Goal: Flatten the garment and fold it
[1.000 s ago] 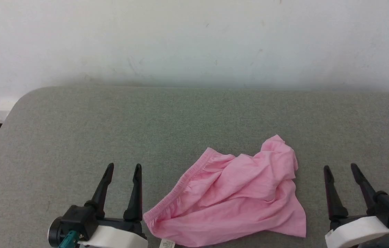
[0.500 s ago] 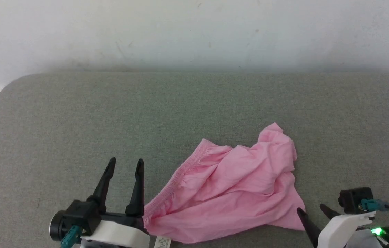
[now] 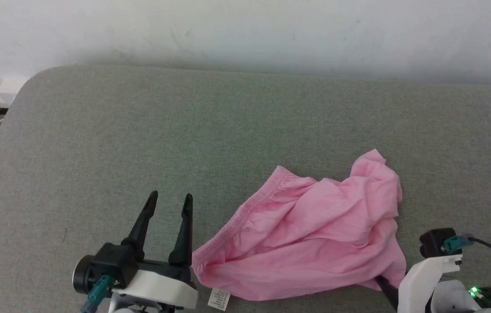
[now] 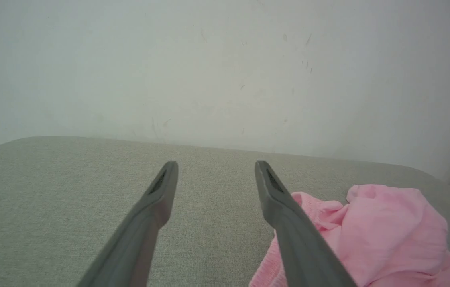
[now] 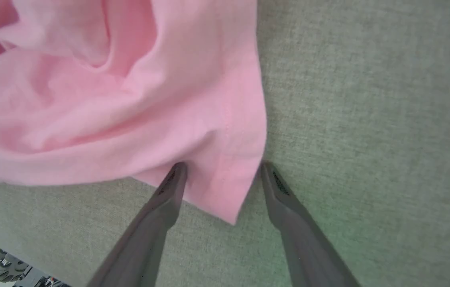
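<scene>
- The garment (image 3: 310, 234), a pair of light pink shorts of soft cotton, lies crumpled on the grey-green surface (image 3: 184, 130), which is covered with fabric and has rounded corners. It lies in the near right part of the surface, between the two arms.
- Its gathered elastic waistband (image 3: 245, 213) runs diagonally along its left side, from the near left up toward the far middle.
- A small white printed care label (image 3: 219, 299) sticks out from the near edge, at the near end of the waistband.
- The cloth is not flat: deep folds cross the middle, and one bunched part rises at the far right.
- The left tool (image 3: 171, 195), with two long dark fingers, is open and holds nothing. It hovers above the surface just beside the near end of the waistband, and its fingers point toward the white wall (image 3: 245, 26).
- The right tool (image 5: 223, 165) is also open. In the right wrist view the near right corner of the garment lies between its two fingers, which are spread apart and not closed on the cloth. Whether the tips touch the cloth, I cannot tell.
- A small green light (image 3: 471, 290) glows on the right arm.
</scene>
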### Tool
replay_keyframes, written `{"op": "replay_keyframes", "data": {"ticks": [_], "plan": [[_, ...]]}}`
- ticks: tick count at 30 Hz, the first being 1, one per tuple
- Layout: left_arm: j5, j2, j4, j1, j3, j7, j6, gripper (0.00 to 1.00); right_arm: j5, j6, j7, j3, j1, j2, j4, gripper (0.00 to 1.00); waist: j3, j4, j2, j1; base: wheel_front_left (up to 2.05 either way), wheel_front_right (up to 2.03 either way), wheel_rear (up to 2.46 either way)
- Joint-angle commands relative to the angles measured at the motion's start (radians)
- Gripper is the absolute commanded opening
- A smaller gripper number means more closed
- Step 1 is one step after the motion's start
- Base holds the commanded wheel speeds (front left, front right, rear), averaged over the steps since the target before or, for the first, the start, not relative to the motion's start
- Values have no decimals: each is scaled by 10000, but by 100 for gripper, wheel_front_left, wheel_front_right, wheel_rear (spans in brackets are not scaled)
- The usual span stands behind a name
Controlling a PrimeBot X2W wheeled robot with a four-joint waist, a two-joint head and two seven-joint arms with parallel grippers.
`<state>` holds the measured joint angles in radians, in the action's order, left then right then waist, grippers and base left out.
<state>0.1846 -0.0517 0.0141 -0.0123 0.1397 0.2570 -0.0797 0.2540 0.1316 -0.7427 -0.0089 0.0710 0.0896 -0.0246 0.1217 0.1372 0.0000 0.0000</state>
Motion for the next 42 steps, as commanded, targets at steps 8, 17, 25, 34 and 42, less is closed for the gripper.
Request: {"op": "replay_keyframes", "data": {"ticks": [8, 17, 25, 34, 42], "plan": [[13, 14, 180, 44, 17, 47, -39, 100, -193, -9, 734, -209, -431, 153, -575, 0, -88, -46, 0, 0, 0, 0, 0], [65, 15, 217, -87, 119, 47, -28, 100, -129, -9, -29, -1946, -142, 1152, 570, 0, -481, -573, 0, 0, 0, 0, 0], [236, 15, 302, -86, 319, 47, -6, 100, -253, -9, -690, -2838, 549, 1011, 827, 100, -438, -740, 0, 0, 0, 0, 0], [606, 15, 844, 42, 771, 47, -170, 100, -337, -9, 3112, -2172, -101, 585, 1741, 100, -544, -969, 0, 0, 0, 0, 0], [870, -13, 2089, 1813, 1693, -3004, -352, 100, -727, -9, 5204, -1354, 0, 333, 2530, 100, -186, -1518, 0, 0, 0, 0, 0]]}}
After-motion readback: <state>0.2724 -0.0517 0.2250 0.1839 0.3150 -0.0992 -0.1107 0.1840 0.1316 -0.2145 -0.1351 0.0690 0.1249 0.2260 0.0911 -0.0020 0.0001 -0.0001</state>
